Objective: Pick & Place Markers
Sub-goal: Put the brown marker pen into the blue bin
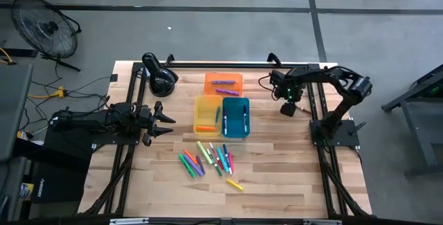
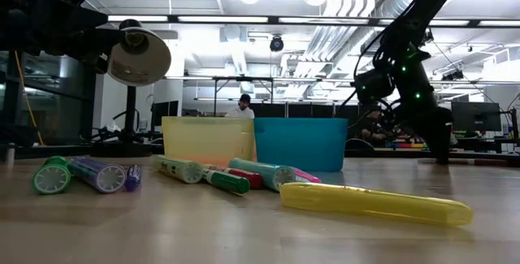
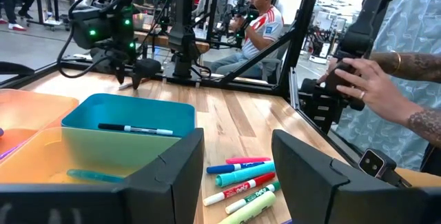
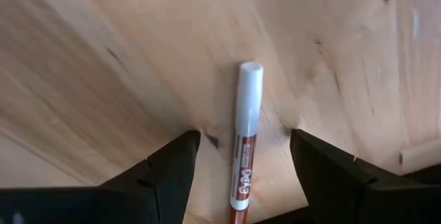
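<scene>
A marker with a pale cap and a red-brown body (image 4: 242, 155) lies flat on the wood at the table's far right. My right gripper (image 4: 241, 162) (image 1: 288, 108) points down over it, open, one finger on either side and neither touching it. Several coloured markers (image 1: 208, 161) lie loose on the table's near middle; a yellow one (image 2: 374, 203) is nearest the low camera. My left gripper (image 1: 166, 121) (image 3: 238, 176) waits level at the table's left, open, with nothing between its fingers.
Orange (image 1: 223, 83), yellow (image 1: 207, 114) and blue (image 1: 235, 117) trays stand at the table's middle, each with a marker or two inside. A black desk lamp (image 1: 160, 79) stands at the far left. A person's hands show beyond the table's near edge.
</scene>
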{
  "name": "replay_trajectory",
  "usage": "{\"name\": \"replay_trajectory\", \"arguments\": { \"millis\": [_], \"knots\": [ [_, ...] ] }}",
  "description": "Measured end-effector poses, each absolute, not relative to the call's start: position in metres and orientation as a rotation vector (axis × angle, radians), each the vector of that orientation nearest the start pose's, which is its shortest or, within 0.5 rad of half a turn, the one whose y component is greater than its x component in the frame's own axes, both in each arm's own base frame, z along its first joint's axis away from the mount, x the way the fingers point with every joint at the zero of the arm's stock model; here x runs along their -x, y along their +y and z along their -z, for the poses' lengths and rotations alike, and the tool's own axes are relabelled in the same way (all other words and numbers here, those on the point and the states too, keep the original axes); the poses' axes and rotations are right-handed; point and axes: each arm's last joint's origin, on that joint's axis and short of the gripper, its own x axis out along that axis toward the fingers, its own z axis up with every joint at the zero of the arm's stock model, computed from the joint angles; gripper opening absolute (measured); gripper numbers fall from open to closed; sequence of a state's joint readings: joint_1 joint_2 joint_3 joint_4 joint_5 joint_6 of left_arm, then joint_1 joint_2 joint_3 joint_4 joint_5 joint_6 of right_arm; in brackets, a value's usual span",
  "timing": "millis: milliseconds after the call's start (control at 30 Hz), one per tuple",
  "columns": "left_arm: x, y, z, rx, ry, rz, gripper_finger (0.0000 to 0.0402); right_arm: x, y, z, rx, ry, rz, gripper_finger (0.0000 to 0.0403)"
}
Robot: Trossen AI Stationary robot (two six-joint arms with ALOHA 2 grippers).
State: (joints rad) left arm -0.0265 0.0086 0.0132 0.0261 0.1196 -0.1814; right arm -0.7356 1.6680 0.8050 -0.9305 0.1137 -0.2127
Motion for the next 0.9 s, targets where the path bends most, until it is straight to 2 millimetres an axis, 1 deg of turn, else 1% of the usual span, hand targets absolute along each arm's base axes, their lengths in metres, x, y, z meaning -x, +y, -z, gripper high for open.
{"name": "replay_trajectory", "arguments": {
  "millis": [133, 267, 900],
  "knots": [
    [-0.0971, -0.0060, -0.1698, 0.180, -0.017, 0.148, 0.0170, -0.1734, -0.1498, -0.1247, -0.362, 1.797, 0.388, 0.0211],
    [-0.0971, -0.0060, -0.1698, 0.180, -0.017, 0.148, 0.0170, -0.1758, -0.1466, -0.1243, -0.350, 1.798, 0.373, 0.0192],
    [-0.0971, -0.0060, -0.1698, 0.180, -0.017, 0.148, 0.0170, -0.1767, -0.1448, -0.1238, -0.427, 1.765, 0.340, 0.0114]
  ]
}}
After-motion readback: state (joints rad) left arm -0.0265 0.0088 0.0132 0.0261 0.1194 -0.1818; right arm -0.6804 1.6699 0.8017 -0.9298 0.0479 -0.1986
